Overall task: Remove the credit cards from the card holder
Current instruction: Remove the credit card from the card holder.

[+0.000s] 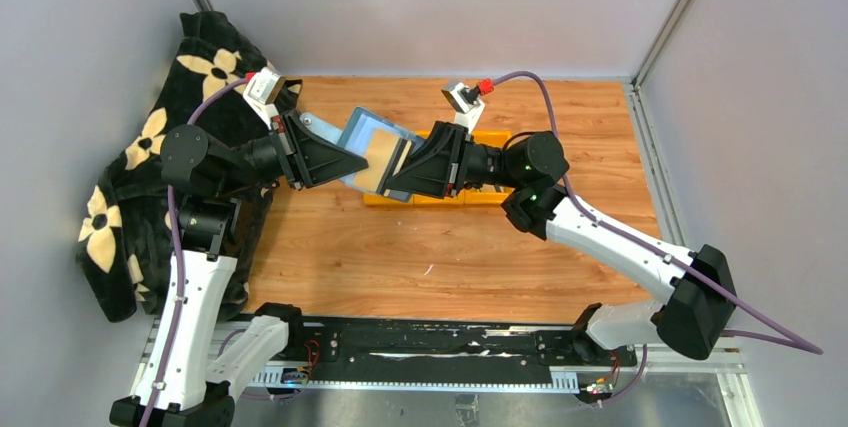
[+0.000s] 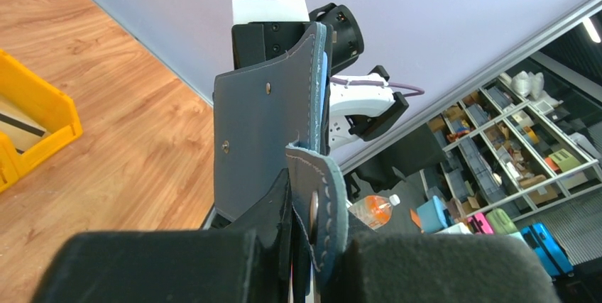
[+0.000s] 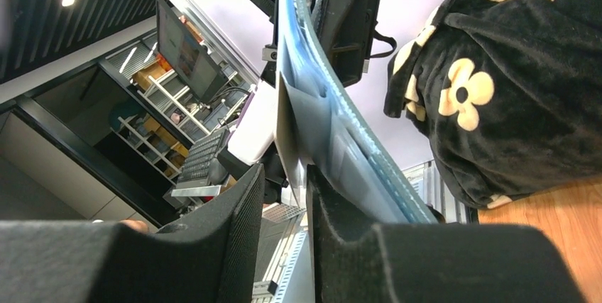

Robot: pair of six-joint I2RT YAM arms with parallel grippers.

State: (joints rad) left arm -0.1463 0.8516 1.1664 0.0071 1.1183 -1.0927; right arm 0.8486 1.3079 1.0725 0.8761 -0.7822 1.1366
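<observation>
From above, the left gripper (image 1: 352,162) and right gripper (image 1: 397,175) meet nose to nose over the wooden table (image 1: 400,247), both forearms stretched level. The opened card holder (image 1: 365,132) spans between them, close by the yellow bins (image 1: 440,197).

Left wrist view: the pads are clamped on the holder's lower edge, beside its strap tab (image 2: 323,204).

Right wrist view: the holder's pale inside runs edge-on into a narrow gap between the fingers (image 3: 213,246). They are opening, not gripping it.

Your wooden table (image 1: 450,247), yellow bins (image 1: 440,199) sitting mid-table, black flowered blanket (image 1: 130,177) heaped at your left edge
</observation>
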